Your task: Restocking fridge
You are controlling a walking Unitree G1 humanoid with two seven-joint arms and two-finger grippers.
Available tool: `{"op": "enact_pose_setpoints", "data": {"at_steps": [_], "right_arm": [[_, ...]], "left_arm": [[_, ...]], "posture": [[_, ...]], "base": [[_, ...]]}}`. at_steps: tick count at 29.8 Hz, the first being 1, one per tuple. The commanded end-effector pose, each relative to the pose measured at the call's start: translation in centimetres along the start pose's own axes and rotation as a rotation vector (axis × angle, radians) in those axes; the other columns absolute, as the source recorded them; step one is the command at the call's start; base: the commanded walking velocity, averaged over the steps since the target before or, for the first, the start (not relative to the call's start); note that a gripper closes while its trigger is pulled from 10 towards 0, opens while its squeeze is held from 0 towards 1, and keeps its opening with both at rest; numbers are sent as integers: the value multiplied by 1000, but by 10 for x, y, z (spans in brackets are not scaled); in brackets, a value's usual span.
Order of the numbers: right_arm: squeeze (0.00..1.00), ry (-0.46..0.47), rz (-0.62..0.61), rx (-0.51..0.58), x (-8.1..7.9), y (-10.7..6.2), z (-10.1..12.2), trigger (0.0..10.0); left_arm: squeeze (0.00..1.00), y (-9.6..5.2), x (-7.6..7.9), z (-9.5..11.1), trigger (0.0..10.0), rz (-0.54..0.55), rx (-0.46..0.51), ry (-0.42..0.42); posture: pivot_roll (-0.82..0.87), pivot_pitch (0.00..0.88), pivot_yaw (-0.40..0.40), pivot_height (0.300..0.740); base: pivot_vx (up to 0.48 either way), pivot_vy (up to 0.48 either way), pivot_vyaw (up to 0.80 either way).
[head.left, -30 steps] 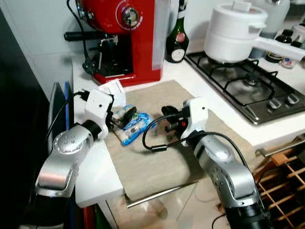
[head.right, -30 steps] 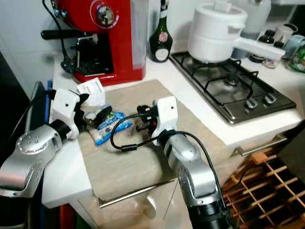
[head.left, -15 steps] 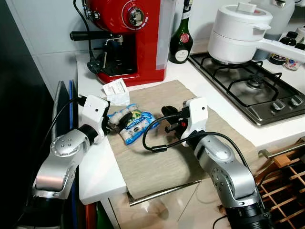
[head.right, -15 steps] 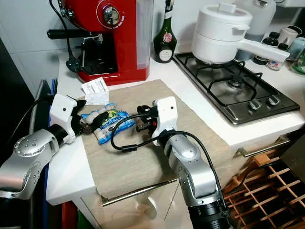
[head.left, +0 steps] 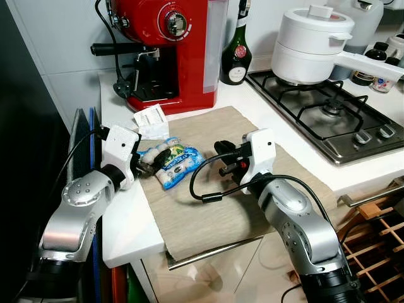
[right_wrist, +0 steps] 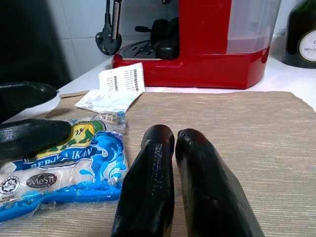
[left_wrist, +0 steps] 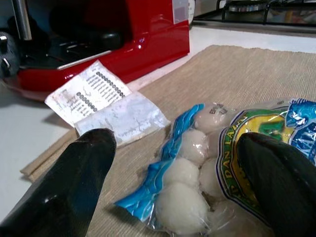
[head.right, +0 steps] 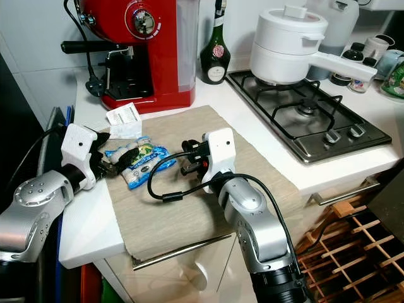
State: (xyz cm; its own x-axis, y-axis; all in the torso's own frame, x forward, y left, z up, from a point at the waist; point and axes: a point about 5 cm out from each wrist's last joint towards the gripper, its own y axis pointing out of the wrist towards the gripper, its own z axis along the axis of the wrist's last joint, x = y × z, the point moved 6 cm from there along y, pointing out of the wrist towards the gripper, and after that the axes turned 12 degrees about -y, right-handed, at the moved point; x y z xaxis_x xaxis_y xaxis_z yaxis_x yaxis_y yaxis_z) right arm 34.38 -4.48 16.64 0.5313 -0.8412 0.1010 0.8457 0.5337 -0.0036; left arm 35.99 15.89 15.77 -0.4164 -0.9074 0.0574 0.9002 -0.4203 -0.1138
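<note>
A clear and blue bag of white fish balls (head.left: 175, 164) lies on the beige mat (head.left: 252, 136) on the counter. My left gripper (head.left: 150, 162) is open at the bag's left end. In the left wrist view one finger (left_wrist: 79, 182) is held above the mat beside the bag (left_wrist: 192, 177) and the other finger (left_wrist: 279, 190) lies over its printed label. My right gripper (head.left: 221, 158) is shut and hovers low over the mat just right of the bag, with nothing in it. In the right wrist view the bag (right_wrist: 64, 160) sits left of its closed fingers (right_wrist: 148, 182).
A paper receipt (head.left: 151, 120) lies behind the bag. A red espresso machine (head.left: 170, 50), a green bottle (head.left: 236, 53) and a white pot (head.left: 312, 44) on the gas hob (head.left: 328, 113) stand at the back. A wooden wine rack (head.left: 379, 246) is below right. The counter edge (head.left: 126, 252) is close.
The view has swayed a little. My left wrist has shifted slightly leftward at the bag's end. The bag and my right gripper have stayed where they were.
</note>
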Motion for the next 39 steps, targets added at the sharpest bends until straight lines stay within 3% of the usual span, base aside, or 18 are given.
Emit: {"op": "enact_pose_setpoints", "data": {"at_steps": [1,6,15,26,30,34,39], "right_arm": [[0,-11,-9,1,2,2,0,10000],[0,-10,-11,0,2,1,0,10000],[0,-10,-11,2,1,2,0,10000],[0,-5,-73,14,11,-1,2,10000],[0,-8,-83,13,13,-1,2,10000],[0,-5,-70,15,10,0,2,10000],[0,-5,-62,18,8,0,4,10000]], "left_arm": [[0,0,-2,0,10000,-9,-12,-13],[0,1,0,4,10000,-6,13,8],[0,2,-1,5,10000,-10,-1,-9],[0,12,13,14,10000,-73,27,9],[0,23,1,8,10000,-17,2,31],[0,36,-8,3,10000,26,-19,-20],[0,49,-9,5,10000,23,-25,-44]], "posture": [[-50,0,9,740],[-51,0,10,740],[-51,0,13,740],[-66,0,26,740],[-66,0,27,740],[-66,0,24,740],[-72,0,26,740]], "base": [[0,461,0],[0,457,0],[0,0,0],[0,0,0],[0,0,0],[0,0,0],[0,0,0]]}}
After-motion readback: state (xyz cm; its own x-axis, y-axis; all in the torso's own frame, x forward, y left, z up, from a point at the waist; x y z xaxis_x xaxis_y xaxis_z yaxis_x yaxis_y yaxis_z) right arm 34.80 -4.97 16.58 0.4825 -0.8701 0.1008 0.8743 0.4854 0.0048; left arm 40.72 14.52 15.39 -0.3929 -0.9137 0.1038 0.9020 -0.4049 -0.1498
